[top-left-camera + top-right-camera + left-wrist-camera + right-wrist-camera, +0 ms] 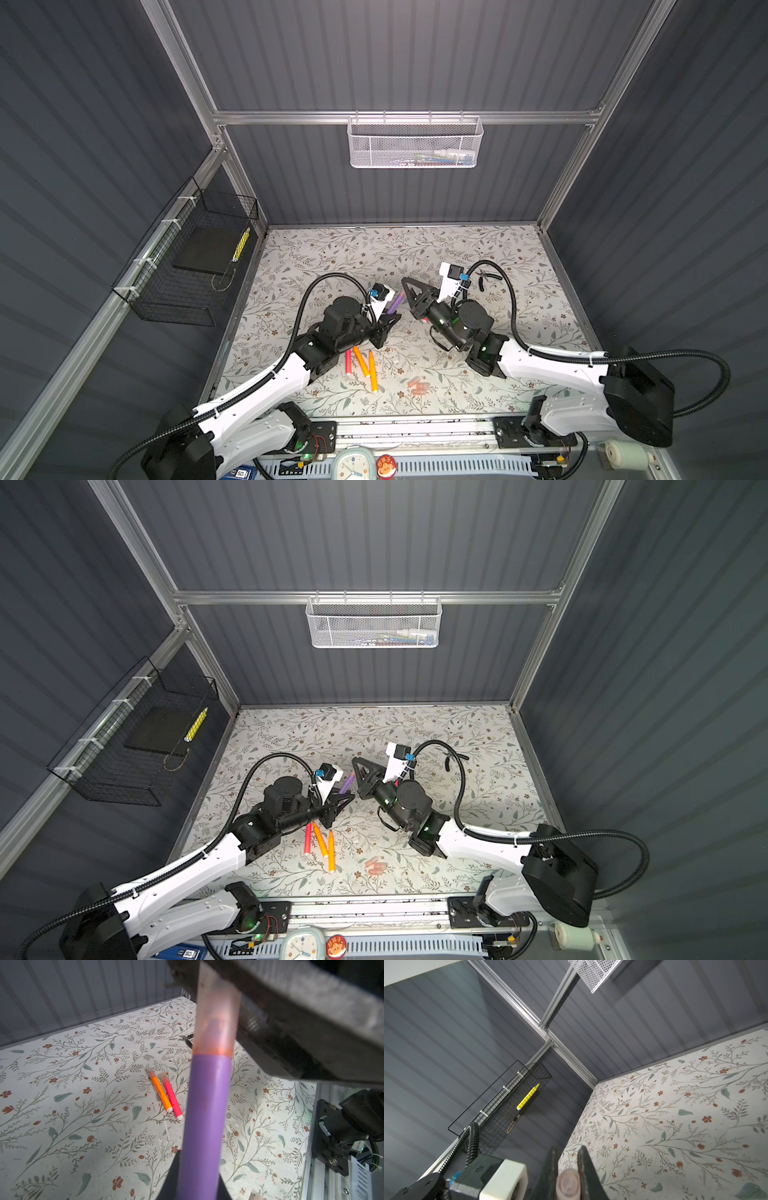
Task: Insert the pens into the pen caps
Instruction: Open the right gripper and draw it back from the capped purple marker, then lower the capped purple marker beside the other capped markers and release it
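Top views both show a white mesh basket hanging on the back rail. It has a few small things inside, too blurred to name. A black wire basket on the left wall holds a flat black slab and one yellow marker.

I count six pens. Three lie uncapped near the front edge of the tabletop, left of the middle: a red-pink pen, an orange pen just beside it, and a second orange pen. In the left wrist view two more lie side by side on the tabletop, a capped orange pen and a capped pink pen.

The sixth is the purple pen, raised above the middle of the tabletop. The left tool is clenched on its barrel. Its tip shows dimly through a translucent cap of faint pinkish-orange, which reaches down to the barrel's shoulder. The right tool grips that cap between its fingers.

Loose caps cluster near the front edge, right of the pens, too small to count surely. Black-handled pliers lie toward the back right.
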Motion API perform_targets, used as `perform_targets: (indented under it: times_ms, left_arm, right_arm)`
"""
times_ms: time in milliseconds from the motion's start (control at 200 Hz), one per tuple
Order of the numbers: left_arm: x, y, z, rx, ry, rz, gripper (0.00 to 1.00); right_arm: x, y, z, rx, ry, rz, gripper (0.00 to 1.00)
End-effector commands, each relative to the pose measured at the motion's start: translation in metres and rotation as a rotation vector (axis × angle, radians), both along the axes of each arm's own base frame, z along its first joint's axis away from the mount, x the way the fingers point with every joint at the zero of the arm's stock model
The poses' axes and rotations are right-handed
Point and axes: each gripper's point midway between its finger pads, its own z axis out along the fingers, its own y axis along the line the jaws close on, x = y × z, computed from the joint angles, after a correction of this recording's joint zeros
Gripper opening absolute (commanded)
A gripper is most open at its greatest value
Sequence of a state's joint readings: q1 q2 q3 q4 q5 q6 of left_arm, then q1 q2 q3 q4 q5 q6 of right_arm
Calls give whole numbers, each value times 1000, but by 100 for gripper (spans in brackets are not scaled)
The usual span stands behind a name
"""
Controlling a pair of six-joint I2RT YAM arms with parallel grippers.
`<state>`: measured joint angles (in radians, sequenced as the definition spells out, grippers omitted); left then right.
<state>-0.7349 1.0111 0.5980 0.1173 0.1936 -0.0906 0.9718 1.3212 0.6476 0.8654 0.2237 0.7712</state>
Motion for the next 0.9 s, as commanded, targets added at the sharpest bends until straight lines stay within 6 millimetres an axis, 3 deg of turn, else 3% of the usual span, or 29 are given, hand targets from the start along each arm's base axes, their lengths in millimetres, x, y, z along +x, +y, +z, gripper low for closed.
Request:
perform_targets:
  times_ms: [0,185,350,460,555,655,895]
  left_arm:
    - [27,14,64,-213,-122,133,24]
    - [14,21,21,-172,12,137,56]
    - [15,40,10,-125,45,237,66]
    - [31,73,6,-103,78,464,71]
    - [41,99,-6,-86,142,654,74]
    - [44,112,-19,-72,216,765,73]
    - [46,115,-36,-66,324,848,72]
  right_arm:
    - [-29,10,-89,-206,217,187,0]
    - [2,-45,-105,-209,301,33,0]
    - [14,-96,-124,-253,386,-98,0]
    - [14,-123,-141,-276,453,-170,0]
    - [13,-136,-161,-272,511,-193,0]
    - [17,-146,-177,-237,567,-186,0]
    - [39,-152,-209,-254,699,-183,0]
